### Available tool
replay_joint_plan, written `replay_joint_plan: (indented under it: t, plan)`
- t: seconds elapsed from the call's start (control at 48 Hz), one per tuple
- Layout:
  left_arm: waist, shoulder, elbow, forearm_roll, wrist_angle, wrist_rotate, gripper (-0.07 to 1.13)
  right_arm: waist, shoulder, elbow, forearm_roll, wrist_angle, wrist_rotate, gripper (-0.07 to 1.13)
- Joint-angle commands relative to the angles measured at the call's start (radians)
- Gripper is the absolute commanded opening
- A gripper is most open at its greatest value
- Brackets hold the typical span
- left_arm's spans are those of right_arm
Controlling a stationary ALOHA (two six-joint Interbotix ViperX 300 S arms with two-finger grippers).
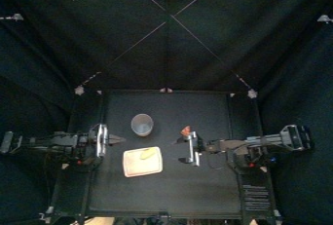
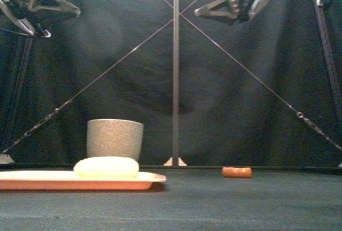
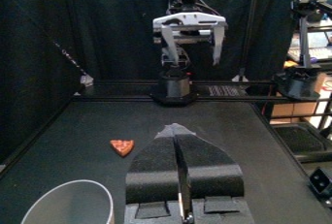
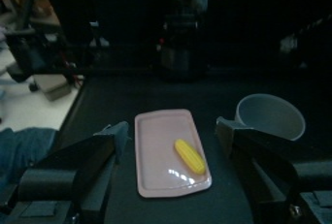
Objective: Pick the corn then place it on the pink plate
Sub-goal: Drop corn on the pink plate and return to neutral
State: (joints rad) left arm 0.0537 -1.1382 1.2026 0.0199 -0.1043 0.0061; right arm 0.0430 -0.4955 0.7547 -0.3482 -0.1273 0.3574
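The yellow corn [image 2: 106, 167] lies on the flat pink plate [image 2: 40, 181] at the table's left front, and it also shows as corn [image 4: 191, 154] on the plate [image 4: 158, 136] in the right wrist view. My right gripper [image 4: 176, 141] is open and empty, held above and to the right of the plate [image 1: 128, 167]. In the top view the right gripper [image 1: 188, 150] sits near the table's middle. My left gripper [image 3: 177, 133] is shut with nothing in it, and this left gripper [image 1: 101, 140] rests left of the plate.
A tall grey speckled cup [image 1: 142, 124] stands behind the plate, also seen as the cup [image 2: 115, 137]. A small red toy [image 1: 186, 131] lies on the table right of the cup, low in the front view as the red toy [image 2: 237, 172].
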Motion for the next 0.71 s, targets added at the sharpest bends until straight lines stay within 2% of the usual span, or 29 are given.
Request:
replay_joint_plan:
  t: [0.021, 0.125, 0.375, 0.708]
  plan:
    - [0.002, 0.002, -0.034, 0.02, -0.003, 0.002, -0.04, 0.005, -0.16, 0.1, -0.003, -0.114, 0.005, 1.05]
    - [0.002, 0.002, -0.034, 0.035, -0.003, 0.002, -0.04, 0.0, -0.278, 0.186, -0.005, -0.173, 0.005, 1.05]
    - [0.008, 0.002, -0.034, 0.037, -0.003, 0.002, -0.04, 0.002, -0.471, 0.296, -0.005, -0.176, 0.006, 1.05]
    - [0.021, 0.0, -0.048, 0.034, -0.006, 0.0, -0.04, 0.006, -0.505, 0.348, -0.02, -0.176, 0.014, 1.05]
